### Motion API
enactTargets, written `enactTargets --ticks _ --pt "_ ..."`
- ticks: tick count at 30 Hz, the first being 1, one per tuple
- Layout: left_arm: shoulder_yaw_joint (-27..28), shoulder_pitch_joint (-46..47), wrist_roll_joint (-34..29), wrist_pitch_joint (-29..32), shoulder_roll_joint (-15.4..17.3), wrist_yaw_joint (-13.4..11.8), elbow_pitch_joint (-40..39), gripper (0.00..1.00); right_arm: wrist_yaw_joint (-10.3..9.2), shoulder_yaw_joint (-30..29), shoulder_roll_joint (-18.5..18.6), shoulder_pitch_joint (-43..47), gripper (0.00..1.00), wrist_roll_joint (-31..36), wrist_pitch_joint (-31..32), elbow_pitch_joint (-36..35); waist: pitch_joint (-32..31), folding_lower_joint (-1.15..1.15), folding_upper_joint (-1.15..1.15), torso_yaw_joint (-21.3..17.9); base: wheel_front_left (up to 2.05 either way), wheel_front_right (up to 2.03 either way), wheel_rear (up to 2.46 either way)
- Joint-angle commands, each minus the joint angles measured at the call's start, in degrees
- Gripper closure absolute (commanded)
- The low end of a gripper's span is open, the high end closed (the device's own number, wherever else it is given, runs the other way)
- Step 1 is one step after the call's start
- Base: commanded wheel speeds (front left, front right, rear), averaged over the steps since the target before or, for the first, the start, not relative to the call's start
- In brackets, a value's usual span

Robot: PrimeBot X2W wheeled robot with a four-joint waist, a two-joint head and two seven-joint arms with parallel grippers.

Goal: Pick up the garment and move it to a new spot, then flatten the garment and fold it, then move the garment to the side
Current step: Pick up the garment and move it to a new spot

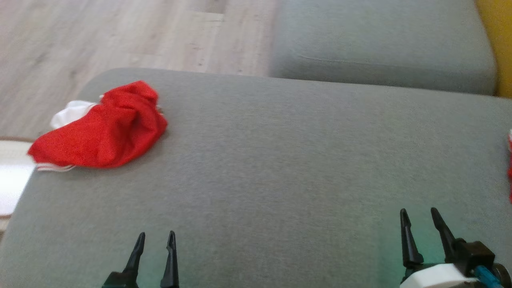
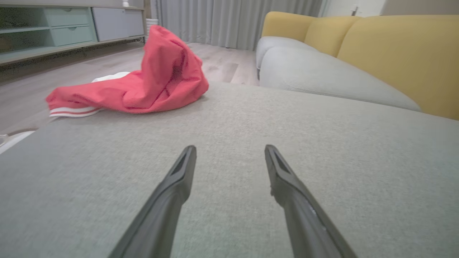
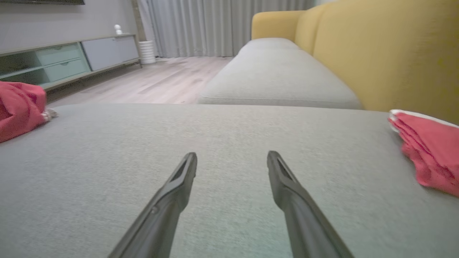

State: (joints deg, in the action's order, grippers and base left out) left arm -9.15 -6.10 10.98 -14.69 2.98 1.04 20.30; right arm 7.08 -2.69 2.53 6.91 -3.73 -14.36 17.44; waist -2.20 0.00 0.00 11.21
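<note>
Nearest, over the near edge of the grey cushion (image 1: pixel 280 168): left gripper (image 1: pixel 157 234) and right gripper (image 1: pixel 418 211), both with fingers spread wide and nothing between them, tips aimed toward the cushion's far side. Well apart from both, red garment (image 1: pixel 106 132) bunched in a heap on the cushion's far left corner, with a white inner layer (image 1: pixel 68 114) spilling toward the cushion's left edge and a white-striped hem (image 1: pixel 56 168) right at that rim. Looks thin, light and limp; likely to drape and stretch out rather than keep any shape once lifted, and to slide easily over the cushion's weave. Nothing fragile about it, so no need for a gentle squeeze. Best taken, on this reading, at the raised peak on the heap's far side or at the striped hem, for one clear edge; not in the middle of the heap, for fear of catching several layers at once. At the cushion's right rim, nearer the right gripper, a second red cloth (image 1: pixel 510 168), seemingly folded, with a white edge. Pick-up not yet begun.
</note>
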Motion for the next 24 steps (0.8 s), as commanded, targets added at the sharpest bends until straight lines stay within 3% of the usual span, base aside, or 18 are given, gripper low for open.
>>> enactTargets --ticks 1,7,12,18,24 --pt "1.8 2.2 -0.6 -0.3 -0.1 0.1 -1.2 0.0 0.41 1.6 0.3 -1.1 0.0 -0.5 -0.6 -1.6 -0.8 0.0 0.0 3.4 0.0 0.0 0.0" --pt "3.3 0.9 -1.1 -0.3 0.1 0.5 -0.9 0.0 0.41 3.6 0.3 -1.3 0.0 -0.9 -0.6 -1.1 -1.7 0.0 0.0 10.9 0.0 0.0 0.0" --pt "4.5 -0.3 -1.2 -0.3 0.3 1.0 -1.0 0.0 0.41 5.0 0.3 -1.9 0.0 -1.2 -0.6 -0.6 -1.6 0.0 0.0 14.1 0.0 0.0 0.0" --pt "6.6 0.1 0.1 -0.3 0.3 1.4 -2.6 0.0 0.41 5.5 0.3 -2.3 0.0 -0.4 -0.6 -0.6 0.8 0.0 0.0 13.9 0.0 0.0 0.0" --pt "9.3 6.8 3.4 -0.3 0.2 2.3 -6.7 0.0 0.41 4.8 1.0 -5.5 0.0 4.1 -0.6 -1.9 9.5 0.0 0.0 10.4 0.0 0.0 0.0"
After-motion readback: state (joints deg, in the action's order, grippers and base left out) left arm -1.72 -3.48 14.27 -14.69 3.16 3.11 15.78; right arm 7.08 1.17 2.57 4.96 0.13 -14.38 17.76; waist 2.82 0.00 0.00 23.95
